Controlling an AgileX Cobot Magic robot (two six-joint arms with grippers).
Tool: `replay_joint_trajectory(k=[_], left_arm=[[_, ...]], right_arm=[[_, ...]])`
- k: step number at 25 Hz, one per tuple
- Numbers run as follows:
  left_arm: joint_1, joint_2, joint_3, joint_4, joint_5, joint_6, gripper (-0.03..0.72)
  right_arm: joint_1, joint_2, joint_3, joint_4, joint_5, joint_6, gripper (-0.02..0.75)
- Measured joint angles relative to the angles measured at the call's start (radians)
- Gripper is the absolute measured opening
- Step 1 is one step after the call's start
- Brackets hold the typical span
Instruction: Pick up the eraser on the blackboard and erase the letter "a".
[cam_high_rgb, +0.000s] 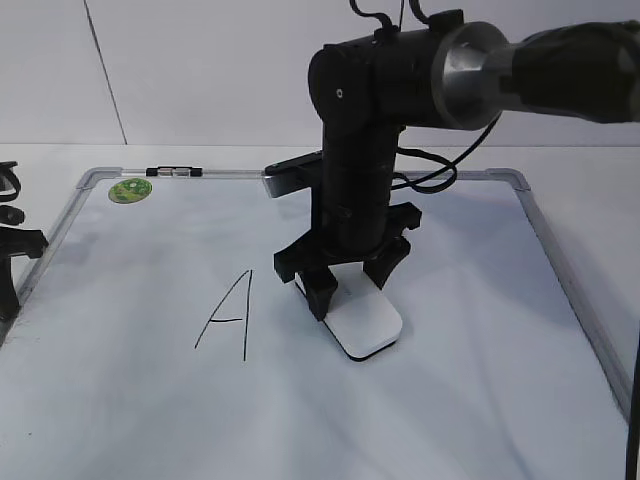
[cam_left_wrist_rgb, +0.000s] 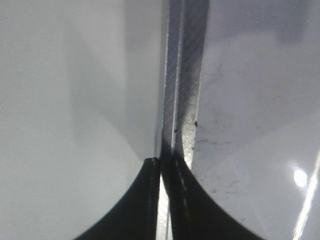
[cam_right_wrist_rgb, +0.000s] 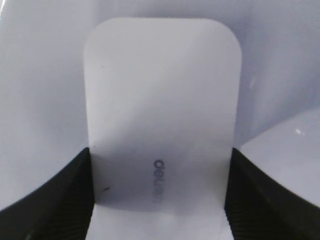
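The white eraser lies flat on the whiteboard, just right of the board's middle. My right gripper comes straight down over the eraser's far end, with one jaw against each long side. In the right wrist view the eraser fills the gap between the jaws, grey lettering up. The letter "a" is not visible; the eraser and gripper cover the spot right of the capital "A". My left gripper is shut and empty over the board's left frame, and shows at the exterior view's left edge.
A round green sticker sits in the board's far left corner, with a small clip on the top frame beside it. The silver frame runs along the right side. The right arm's cable hangs behind the wrist.
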Motion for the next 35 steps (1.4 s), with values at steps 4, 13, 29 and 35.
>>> replay_joint_trajectory(k=[4,13,29,35], left_arm=[[0.0,0.0,0.0,0.0,0.0,0.0,0.015],[0.0,0.0,0.0,-0.002,0.0,0.0,0.015],[0.0,0.0,0.0,-0.016,-0.008,0.0,0.015],[0.0,0.0,0.0,-0.018,-0.008,0.0,0.015]], right_arm=[[0.002,0.0,0.0,0.0,0.0,0.0,0.556],[-0.005,0.0,0.0,-0.03,0.0,0.028,0.556],[-0.124,0.0,0.0,-0.023,0.0,0.035,0.556],[-0.133,-0.014,0.002,-0.041,0.0,0.04,0.556]])
